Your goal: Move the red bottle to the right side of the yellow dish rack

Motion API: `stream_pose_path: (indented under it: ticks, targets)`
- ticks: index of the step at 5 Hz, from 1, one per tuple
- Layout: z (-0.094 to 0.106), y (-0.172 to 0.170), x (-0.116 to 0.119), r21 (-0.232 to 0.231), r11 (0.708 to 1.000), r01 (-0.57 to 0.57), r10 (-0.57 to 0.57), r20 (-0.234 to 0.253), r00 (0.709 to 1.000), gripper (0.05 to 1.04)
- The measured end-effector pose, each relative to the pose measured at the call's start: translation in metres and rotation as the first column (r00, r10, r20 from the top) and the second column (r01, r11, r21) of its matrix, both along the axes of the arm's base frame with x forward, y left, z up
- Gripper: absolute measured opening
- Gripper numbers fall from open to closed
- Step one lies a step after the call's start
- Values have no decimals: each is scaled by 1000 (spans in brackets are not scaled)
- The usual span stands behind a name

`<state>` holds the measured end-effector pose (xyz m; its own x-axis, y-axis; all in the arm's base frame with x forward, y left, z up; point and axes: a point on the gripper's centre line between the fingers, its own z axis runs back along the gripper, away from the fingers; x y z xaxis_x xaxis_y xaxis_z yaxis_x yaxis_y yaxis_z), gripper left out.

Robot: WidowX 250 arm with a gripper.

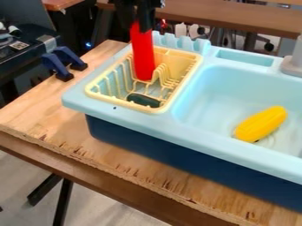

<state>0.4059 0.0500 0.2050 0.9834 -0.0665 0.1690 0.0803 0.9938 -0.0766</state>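
The black gripper (139, 23) hangs down from the top edge, above the back of the yellow dish rack (94, 93). It is shut on the upper end of a long red object (143, 55), which stands nearly upright with its lower end inside the rack, beside the wire-like dividers. Whether that end touches the rack floor I cannot tell. A dark green, rounded object (143, 100) lies at the front of the rack. In the sink basin rests a yellow corn-like toy (261, 123).
The light blue sink (194, 132) has a raised rim, and a grey faucet (293, 64) stands at its back right. Blue clamps (63, 64) grip the wooden tabletop (35, 110) at the left. Along the rack's back side rise scalloped blue slots (180, 43).
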Motion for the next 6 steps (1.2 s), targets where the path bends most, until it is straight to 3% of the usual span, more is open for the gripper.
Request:
stream_pose_path:
  ticks: [1,2,3,4,6]
  targets:
    - [33,-5,-13,7,1000,-7,7,61,998,562]
    - [41,-15,-16,10,1000,11,-12,78,997,562]
    - [39,-25,-18,23,999,42,-43,53,998,562]
    - [23,-37,-10,1,996,90,-90,14,996,562]
    - [23,-57,-1,-28,992,122,-120,61,991,562]
